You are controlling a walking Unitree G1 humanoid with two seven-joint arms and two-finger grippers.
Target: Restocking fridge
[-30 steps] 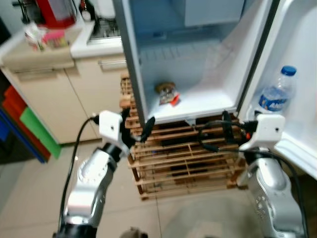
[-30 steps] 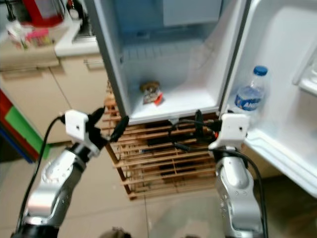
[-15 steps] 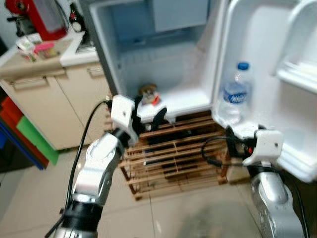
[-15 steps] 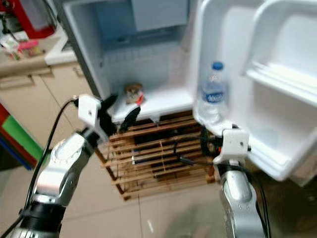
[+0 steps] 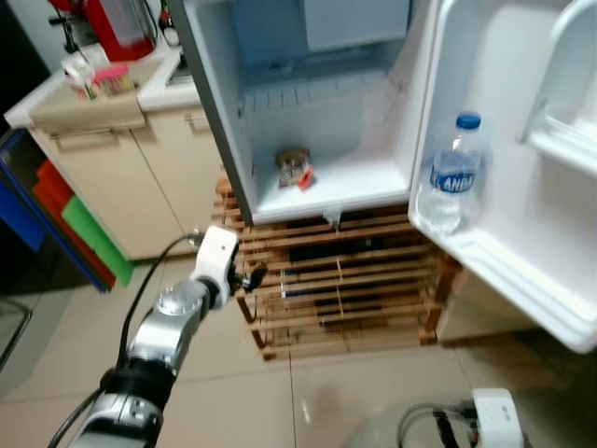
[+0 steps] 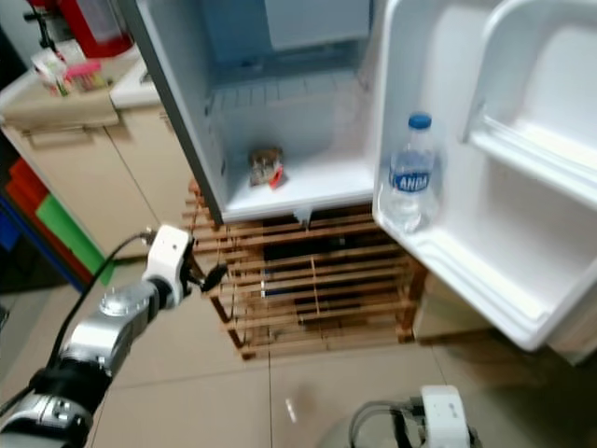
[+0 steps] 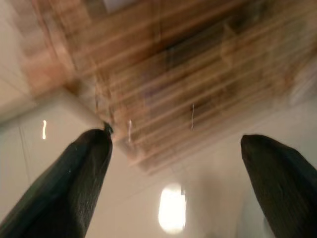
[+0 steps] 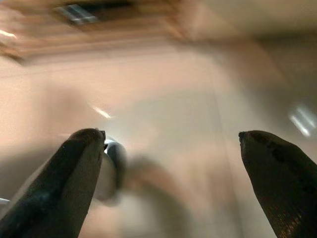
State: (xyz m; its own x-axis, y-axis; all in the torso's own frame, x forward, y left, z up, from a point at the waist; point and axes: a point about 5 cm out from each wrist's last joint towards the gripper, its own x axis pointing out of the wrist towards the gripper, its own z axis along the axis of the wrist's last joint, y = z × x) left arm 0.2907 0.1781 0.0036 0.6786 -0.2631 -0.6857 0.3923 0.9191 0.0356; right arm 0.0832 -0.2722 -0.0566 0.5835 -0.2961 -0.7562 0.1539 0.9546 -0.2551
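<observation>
The small fridge (image 5: 317, 93) stands open on a wooden slatted rack (image 5: 345, 289). A small jar with a red-marked packet (image 5: 295, 170) sits on the fridge floor. A clear water bottle (image 5: 451, 177) with a blue cap stands upright in the lowest shelf of the open door (image 5: 522, 187). My left gripper (image 5: 252, 276) hangs low by the rack's left corner, open and holding nothing; its wrist view shows the fingers (image 7: 74, 178) spread wide before the slats. My right gripper (image 8: 171, 134) is down over the tiled floor, open and holding nothing, its white wrist block (image 5: 494, 415) at the bottom.
Beige cabinets (image 5: 112, 177) with a counter stand left of the fridge, with a red appliance (image 5: 117, 23) and small packets (image 5: 93, 77) on top. Green, red and blue panels (image 5: 75, 219) lean at the far left. Bare tiled floor (image 5: 308, 392) lies before the rack.
The camera has pulled back and shifted. Both arms have dropped: the left gripper sank from the fridge ledge to the rack's corner, and the right arm fell to the bottom edge.
</observation>
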